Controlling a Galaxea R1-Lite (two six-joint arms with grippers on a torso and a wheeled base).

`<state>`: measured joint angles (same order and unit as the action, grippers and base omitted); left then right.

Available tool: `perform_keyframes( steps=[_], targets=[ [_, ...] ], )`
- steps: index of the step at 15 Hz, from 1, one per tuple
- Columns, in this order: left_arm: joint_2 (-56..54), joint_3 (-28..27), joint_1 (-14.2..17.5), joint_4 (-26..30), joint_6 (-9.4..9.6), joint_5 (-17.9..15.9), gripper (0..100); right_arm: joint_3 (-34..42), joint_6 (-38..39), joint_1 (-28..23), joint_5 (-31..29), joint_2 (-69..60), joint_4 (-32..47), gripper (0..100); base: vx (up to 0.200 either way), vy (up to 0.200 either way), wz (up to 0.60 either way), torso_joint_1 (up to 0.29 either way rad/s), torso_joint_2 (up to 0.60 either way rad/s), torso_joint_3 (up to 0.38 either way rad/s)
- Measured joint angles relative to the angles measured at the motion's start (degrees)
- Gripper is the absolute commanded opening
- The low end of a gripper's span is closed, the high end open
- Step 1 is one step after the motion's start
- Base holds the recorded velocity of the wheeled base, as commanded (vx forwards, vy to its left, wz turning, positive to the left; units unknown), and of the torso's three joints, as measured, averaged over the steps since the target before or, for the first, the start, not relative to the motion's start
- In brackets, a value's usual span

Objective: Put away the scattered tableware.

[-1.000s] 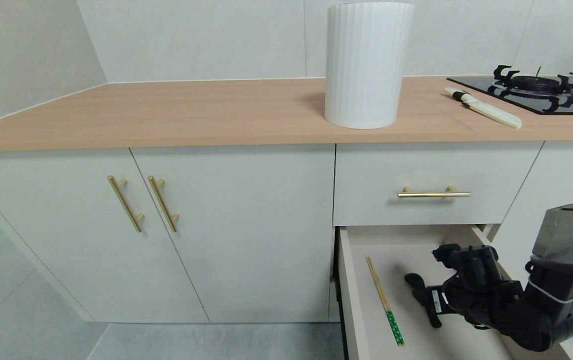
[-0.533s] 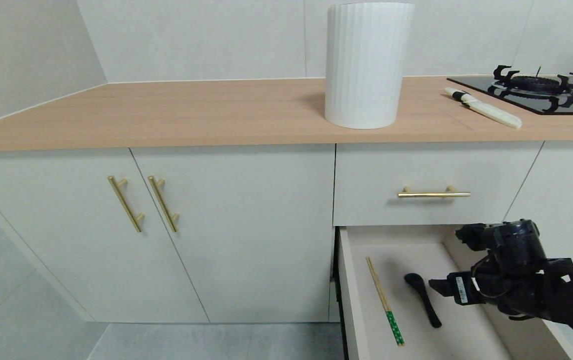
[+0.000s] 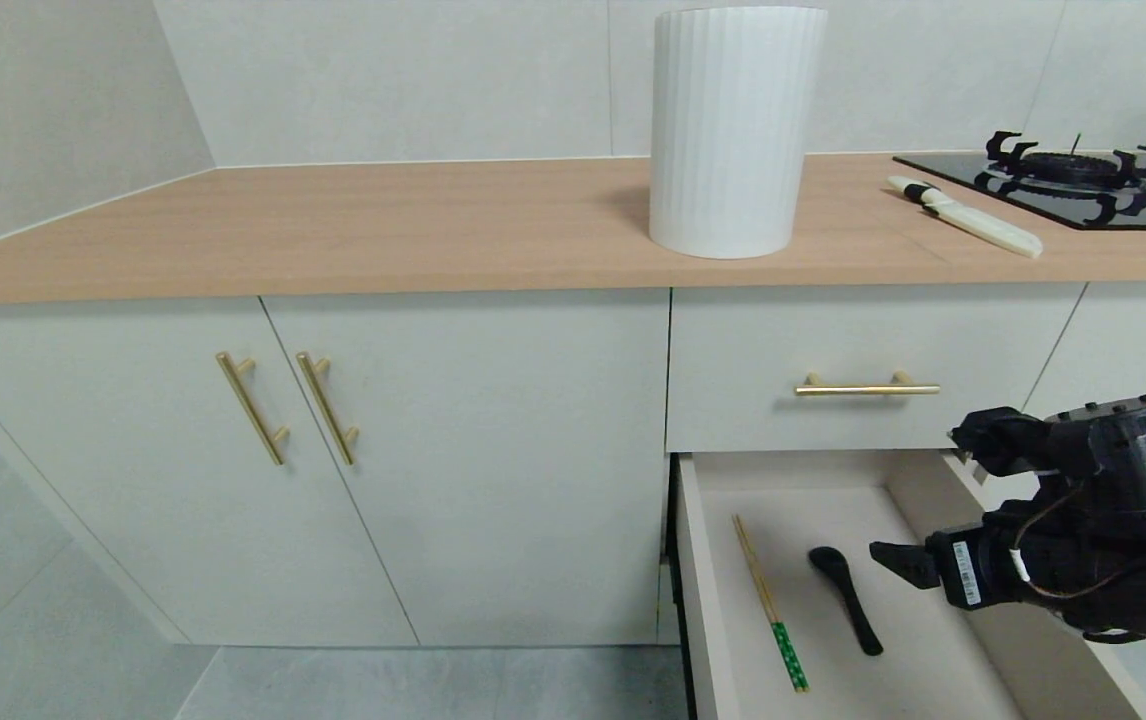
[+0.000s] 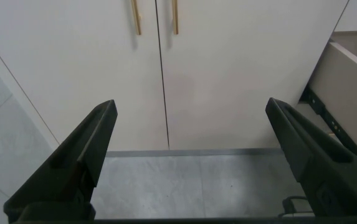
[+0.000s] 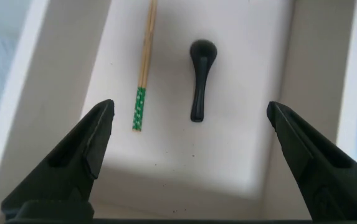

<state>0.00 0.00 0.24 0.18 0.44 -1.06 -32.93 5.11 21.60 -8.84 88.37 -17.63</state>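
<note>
Kitchen cabinet front under a wooden countertop (image 3: pixel 383 225), with the lower drawer (image 3: pixel 691 560) pulled open. 1 black spoon (image 3: pixel 843 598) lies flat on the drawer floor, beside 1 pair of chopsticks (image 3: pixel 771 605) that rests nearer the drawer's left wall; the 2 are apart. Over the last second the right gripper (image 5: pixel 189 112) has lifted off the spoon and drawn back above the drawer's right wall. Its fingers are spread wide and hold nothing. The spoon therefore counts as put away.

1 pale knife (image 3: pixel 968 215) lies on the countertop, above the drawer and to its right; it is probably the next item. A tall white ribbed canister (image 3: pixel 733 130) stands on the countertop directly above the drawer, and the hob (image 3: pixel 1073 175) sits beyond the knife, so a reach for the knife has to pass between them. The shut upper drawer (image 3: pixel 868 388) sits directly over the open one. Away from the drawer, the left gripper (image 4: pixel 190 106) hangs before the cabinet doors (image 3: pixel 333 450), fingers spread and empty.
</note>
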Motion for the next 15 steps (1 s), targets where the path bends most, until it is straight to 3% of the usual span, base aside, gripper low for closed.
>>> perform_keyframes(
  steps=[9, 15],
  targets=[
    [0.0, 0.0, 0.0, 0.0, 0.00, 0.0, 100, 0.5, -0.1, 1.3, -0.1, -1.4, 0.0, 100, -0.200, 0.000, 0.00, 0.001, 0.00, 0.002],
    [0.0, 0.0, 0.0, 0.0, 0.00, 0.0, 100, 2.0, -0.2, 4.2, -0.1, -1.3, 0.1, 100, 0.000, 0.000, 0.00, 0.000, 0.00, 0.000]
  ],
)
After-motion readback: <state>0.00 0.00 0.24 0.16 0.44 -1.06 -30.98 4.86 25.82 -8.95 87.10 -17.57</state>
